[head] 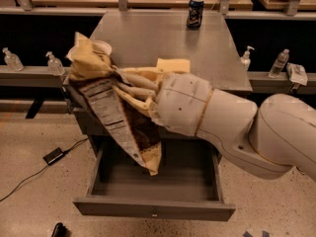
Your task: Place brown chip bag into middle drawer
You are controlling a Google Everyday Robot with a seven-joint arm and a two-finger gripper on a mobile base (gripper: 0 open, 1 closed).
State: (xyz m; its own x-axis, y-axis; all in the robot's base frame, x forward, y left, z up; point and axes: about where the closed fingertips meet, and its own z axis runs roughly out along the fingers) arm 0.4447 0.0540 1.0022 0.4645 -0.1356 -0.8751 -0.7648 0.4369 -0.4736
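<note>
The brown chip bag [116, 115] hangs tilted in my gripper [129, 89], its tan top up at the left and its lower tan end dangling over the open middle drawer [153, 209]. My gripper is shut on the bag's upper middle, above the cabinet's front left edge. The drawer is pulled out below, a shallow grey tray with a tiny knob on its front. My white arm [232, 127] reaches in from the right and hides part of the drawer's right side.
A grey cabinet top [158, 38] carries a dark soda can [195, 12] at the back, a yellow sponge [174, 65] and a white bowl [101, 47] behind the bag. Bottles stand on side ledges. A black cable lies on the floor [54, 154] at the left.
</note>
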